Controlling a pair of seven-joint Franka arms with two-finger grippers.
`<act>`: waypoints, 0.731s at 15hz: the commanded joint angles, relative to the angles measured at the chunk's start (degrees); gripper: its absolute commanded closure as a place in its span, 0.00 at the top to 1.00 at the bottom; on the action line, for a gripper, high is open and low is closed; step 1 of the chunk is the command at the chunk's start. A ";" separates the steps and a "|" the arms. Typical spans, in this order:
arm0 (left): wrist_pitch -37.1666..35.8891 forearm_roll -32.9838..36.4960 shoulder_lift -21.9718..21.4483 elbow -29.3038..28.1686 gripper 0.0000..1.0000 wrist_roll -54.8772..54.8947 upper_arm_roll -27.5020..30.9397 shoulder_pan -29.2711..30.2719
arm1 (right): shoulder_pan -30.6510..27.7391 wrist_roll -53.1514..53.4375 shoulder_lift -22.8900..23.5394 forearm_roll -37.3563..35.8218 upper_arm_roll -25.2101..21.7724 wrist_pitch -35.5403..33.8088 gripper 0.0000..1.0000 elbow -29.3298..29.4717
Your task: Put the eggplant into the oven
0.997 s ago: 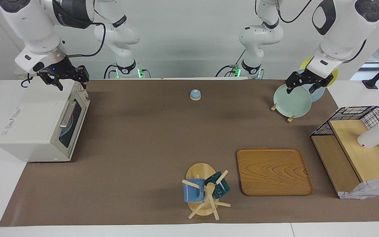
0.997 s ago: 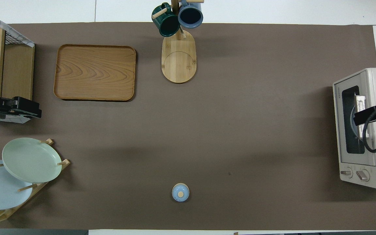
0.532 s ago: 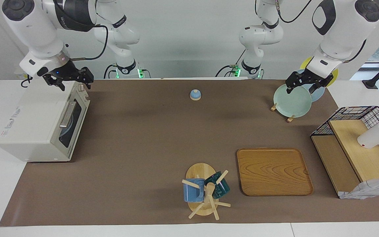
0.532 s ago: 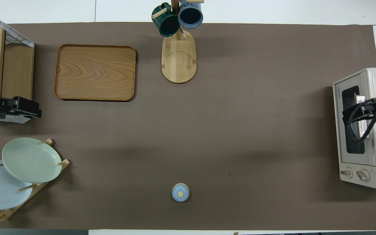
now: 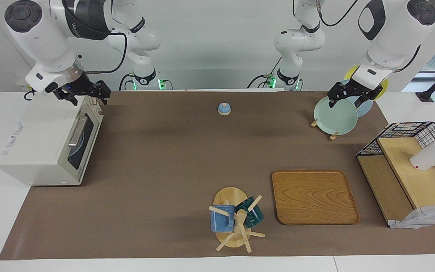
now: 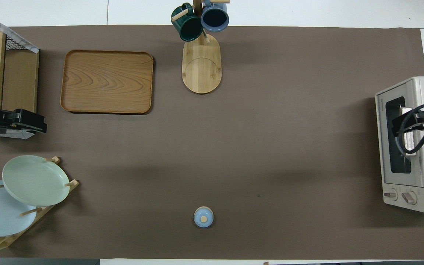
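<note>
The right gripper [image 5: 85, 96], fingers spread and holding nothing, hovers over the boxy off-white toaster oven [image 5: 47, 145], whose dark glass door is shut. No eggplant shows anywhere; it may lie inside. The left gripper [image 5: 347, 99], fingers likewise spread, waits over the pale green plate [image 5: 335, 115]. If lowered, the right gripper risks striking the oven's top.

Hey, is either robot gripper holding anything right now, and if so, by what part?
Nothing is held. The right gripper hangs open over the closed oven, and the left gripper, also open, waits over the plate rack.

Wooden tray [image 5: 314, 197] lower right of centre; mug tree [image 5: 235, 219] bottom centre; plate rack [image 5: 336, 114] upper right; blue bell [image 5: 224, 108] top centre.
</note>
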 commanded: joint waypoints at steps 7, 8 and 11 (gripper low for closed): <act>-0.11 0.85 -0.46 -0.23 1.00 0.63 -0.66 0.93 | -1.17 0.66 -0.19 1.57 -0.37 0.38 1.00 1.01; -0.11 0.85 -0.46 -0.23 1.00 0.63 -0.66 0.93 | -1.17 0.58 -0.19 1.66 -0.54 0.56 1.00 1.01; -0.11 0.85 -0.46 -0.23 1.00 0.63 -0.66 0.93 | -1.00 0.66 -0.10 1.58 -0.63 0.56 1.00 1.10</act>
